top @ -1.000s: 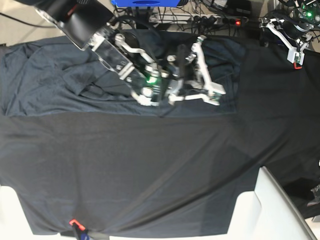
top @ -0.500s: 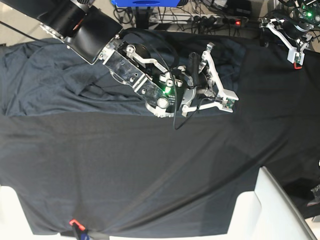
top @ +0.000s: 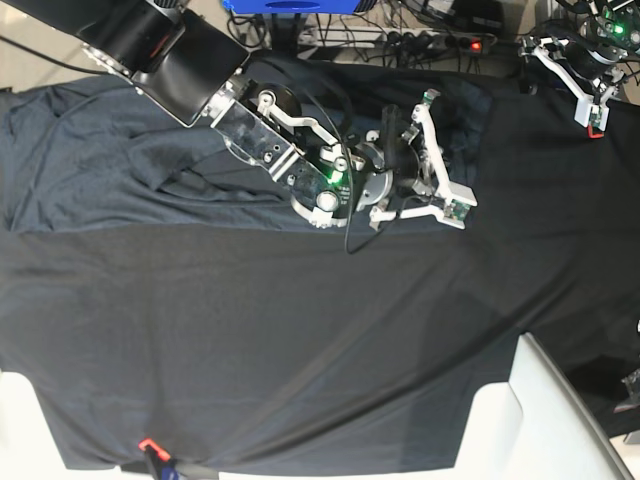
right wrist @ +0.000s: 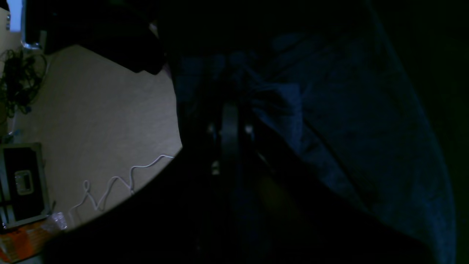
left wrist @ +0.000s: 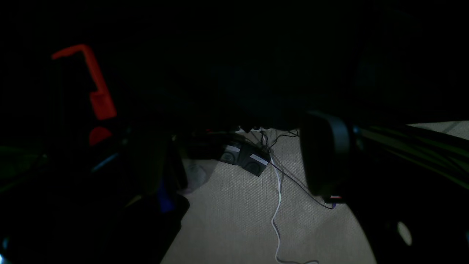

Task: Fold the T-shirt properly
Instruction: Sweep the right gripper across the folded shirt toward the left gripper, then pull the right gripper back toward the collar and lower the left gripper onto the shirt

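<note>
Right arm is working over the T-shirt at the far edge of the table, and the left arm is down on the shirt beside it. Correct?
Not quite. In the base view the left gripper is parked off at the far corner, away from the T-shirt. The right gripper is over the shirt, as stated.

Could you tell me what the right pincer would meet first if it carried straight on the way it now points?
Probably the T-shirt: the right pincer is well above its rumpled edge, with the table cloth just beyond. Depth is unclear.
</note>
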You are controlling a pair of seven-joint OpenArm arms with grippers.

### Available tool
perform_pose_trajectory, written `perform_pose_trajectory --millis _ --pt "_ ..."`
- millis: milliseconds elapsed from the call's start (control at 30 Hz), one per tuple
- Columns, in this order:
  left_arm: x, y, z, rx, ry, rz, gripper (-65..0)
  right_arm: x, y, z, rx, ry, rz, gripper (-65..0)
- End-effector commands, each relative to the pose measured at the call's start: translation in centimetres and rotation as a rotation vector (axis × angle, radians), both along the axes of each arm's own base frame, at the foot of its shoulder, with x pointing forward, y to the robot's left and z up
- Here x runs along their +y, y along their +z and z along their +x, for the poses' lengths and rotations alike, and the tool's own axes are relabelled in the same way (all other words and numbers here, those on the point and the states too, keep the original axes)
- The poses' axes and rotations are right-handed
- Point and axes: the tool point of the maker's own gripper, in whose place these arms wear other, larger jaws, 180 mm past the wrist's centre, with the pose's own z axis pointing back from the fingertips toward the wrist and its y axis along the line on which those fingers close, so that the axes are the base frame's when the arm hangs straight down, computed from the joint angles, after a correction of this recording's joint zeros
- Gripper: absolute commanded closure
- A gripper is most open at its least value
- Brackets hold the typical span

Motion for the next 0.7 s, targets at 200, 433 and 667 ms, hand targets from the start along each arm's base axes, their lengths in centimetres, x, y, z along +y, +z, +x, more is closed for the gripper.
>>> perform_pose_trajectory --millis 200,433,667 --pt "0.5 0.8 0.5 -0.028 -0.009 0.012 -54.0 1.4 2.0 0.7 -0.024 -0.001 0.069 -31.8" --pt "0.5 1.0 0.6 -0.029 -0.012 0.015 -54.0 -1.5 5.7 4.3 -0.113 -0.101 0.129 -37.4" --pt "-2.0 3.3 2.6 -0.151 0.051 -0.178 -54.8 -12.3 3.3 5.3 -0.057 -0.377 0.055 -37.5"
